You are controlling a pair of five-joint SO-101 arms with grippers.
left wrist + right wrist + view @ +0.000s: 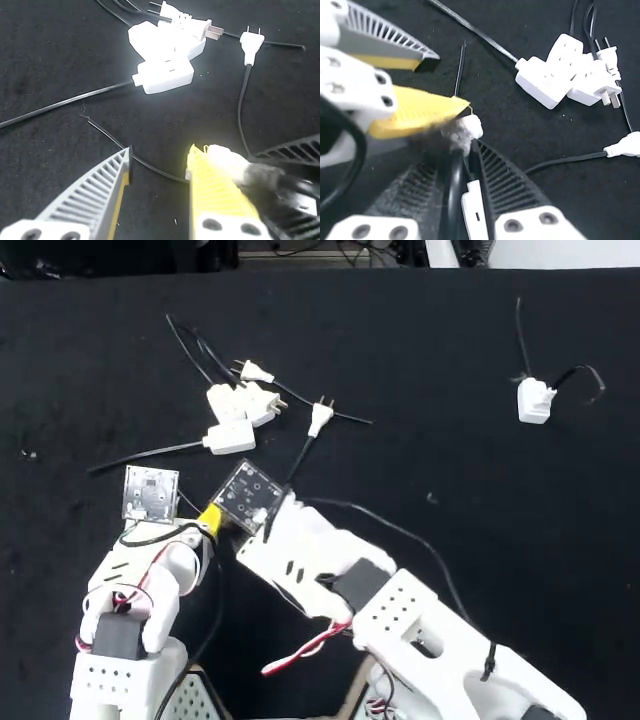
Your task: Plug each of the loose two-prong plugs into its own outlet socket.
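White plug (463, 131), black cord (451, 200), black table (450, 340).

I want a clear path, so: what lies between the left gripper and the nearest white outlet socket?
In the left wrist view, a thin black wire crosses the dark table between left gripper and socket.

Black table (420, 330) bears white plugs (320, 418); outlet sockets (228, 438).

Glossy, smooth white plastic outlet sockets (162, 75) on matt black cloth (450, 330).
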